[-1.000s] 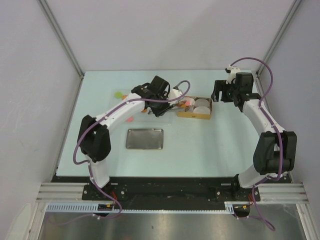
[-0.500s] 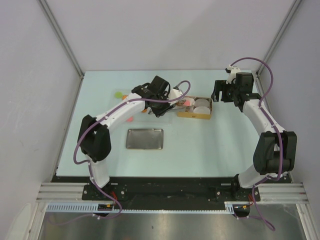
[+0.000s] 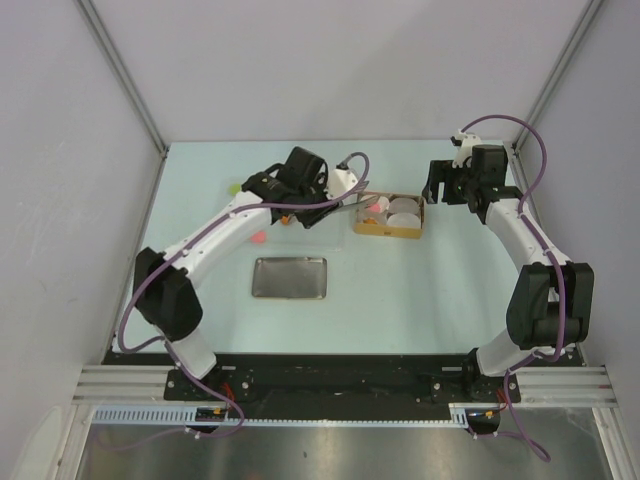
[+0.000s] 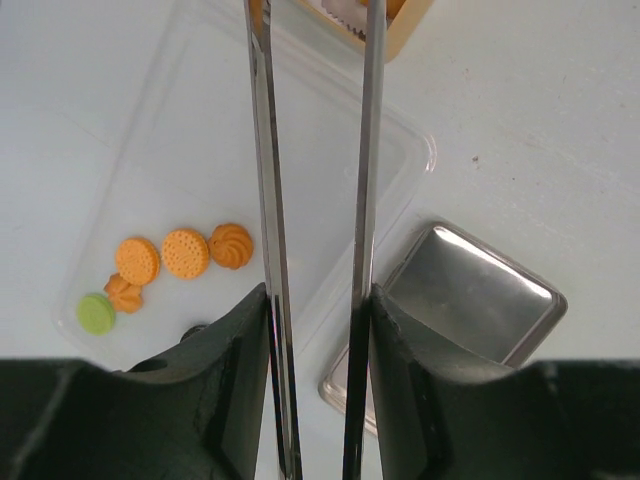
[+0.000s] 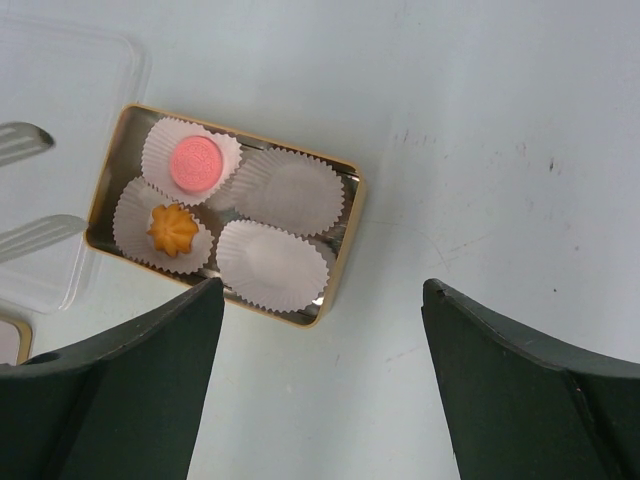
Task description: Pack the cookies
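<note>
Left end effector [image 3: 314, 212] was stretched over the clear tray [image 4: 200, 150], its long blades pointing at the left end of the box [image 5: 335, 255]. The blades stood partly open with a narrow gap and nothing in it. Their tips were just beside the box's left wall. Right end effector [image 5: 322, 300] hung over bare table [image 5: 500, 120] just right of the box, fingers wide apart, gripping nothing.

Where the cookies [image 4: 185, 252] were:
- **In the box:** two of them, a pink cookie [image 5: 195, 163] and an orange swirl [image 5: 173, 229], each in a paper cup [image 5: 290, 190] at the left end. The two right cups showed only white paper.
- **In the clear tray, left of the box:** three orange ones in a row, plus a smaller orange one and a green cookie [image 4: 97, 313] bunched at one corner.
- **Unclear:** a dark bit beside the green cookie was half hidden by the end effector body, so I couldn't tell what it was.
- **Stray:** a pink-red cookie [image 3: 258, 238] sat by the left arm. I couldn't tell whether it was on the tray or on the table.

Metal tray [image 3: 289, 277] lay just near of the clear tray, centre-left on the table.
</note>
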Controlling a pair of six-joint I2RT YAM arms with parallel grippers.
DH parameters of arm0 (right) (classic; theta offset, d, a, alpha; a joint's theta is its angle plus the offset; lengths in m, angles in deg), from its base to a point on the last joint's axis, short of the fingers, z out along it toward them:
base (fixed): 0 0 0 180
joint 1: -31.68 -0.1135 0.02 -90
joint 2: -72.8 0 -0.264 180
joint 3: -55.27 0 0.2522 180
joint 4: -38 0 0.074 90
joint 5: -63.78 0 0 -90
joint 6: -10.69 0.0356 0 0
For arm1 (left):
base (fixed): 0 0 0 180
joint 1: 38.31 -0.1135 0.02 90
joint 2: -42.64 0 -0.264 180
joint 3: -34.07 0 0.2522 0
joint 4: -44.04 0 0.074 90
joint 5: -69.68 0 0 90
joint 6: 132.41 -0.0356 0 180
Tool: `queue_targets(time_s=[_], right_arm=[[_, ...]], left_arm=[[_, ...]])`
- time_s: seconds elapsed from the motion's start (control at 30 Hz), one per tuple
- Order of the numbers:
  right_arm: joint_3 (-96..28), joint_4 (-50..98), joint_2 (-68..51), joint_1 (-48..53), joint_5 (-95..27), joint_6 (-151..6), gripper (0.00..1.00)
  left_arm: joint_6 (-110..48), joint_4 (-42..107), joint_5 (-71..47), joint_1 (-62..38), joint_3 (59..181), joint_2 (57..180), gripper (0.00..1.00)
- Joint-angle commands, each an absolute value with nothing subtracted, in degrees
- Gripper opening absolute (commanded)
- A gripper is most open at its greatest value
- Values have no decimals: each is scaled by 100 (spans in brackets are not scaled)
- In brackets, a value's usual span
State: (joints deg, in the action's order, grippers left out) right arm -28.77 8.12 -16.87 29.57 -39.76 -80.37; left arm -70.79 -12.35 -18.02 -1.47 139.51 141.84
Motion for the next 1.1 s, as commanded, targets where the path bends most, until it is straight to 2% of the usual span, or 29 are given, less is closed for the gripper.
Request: queue_targets(time_s=[0.0,0.4,1.07], right_arm=[[-2889,877,-1641,2992,-4063,-8054,84],[-2898,939,-1685,2992,-4124,-8054,84],[-2889,912,-1764,2992,-4204,-8089,84]], left_arm=[[-6992,-1085,-1892,-377,13634,13450,45],[-7168,-1032,-1611,-1686,12263,12176,46],[-7264,-567,-1426,-2926,11445,12341,46]])
